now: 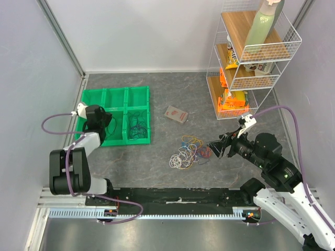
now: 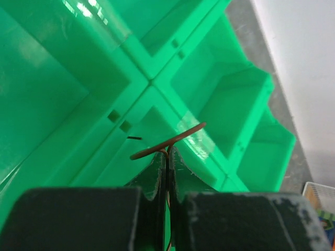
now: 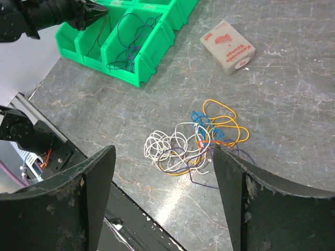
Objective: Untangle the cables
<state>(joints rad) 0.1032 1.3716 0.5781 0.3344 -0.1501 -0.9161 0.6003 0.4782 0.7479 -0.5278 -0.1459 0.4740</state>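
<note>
The cables lie in a loose tangle on the grey table, with yellow, white, blue, orange-red and dark purple loops. My right gripper hovers just to their right. It is open, and the tangle shows between its fingers, lower down and apart from them. Over the green tray, my left gripper is shut on one thin brown-red cable, which bends out above the fingertips. Other thin cables lie in a tray compartment.
A small cardboard box lies between the tray and the tangle. A white wire shelf rack with snack packs and a green bottle stands at the back right. The black rail runs along the near edge.
</note>
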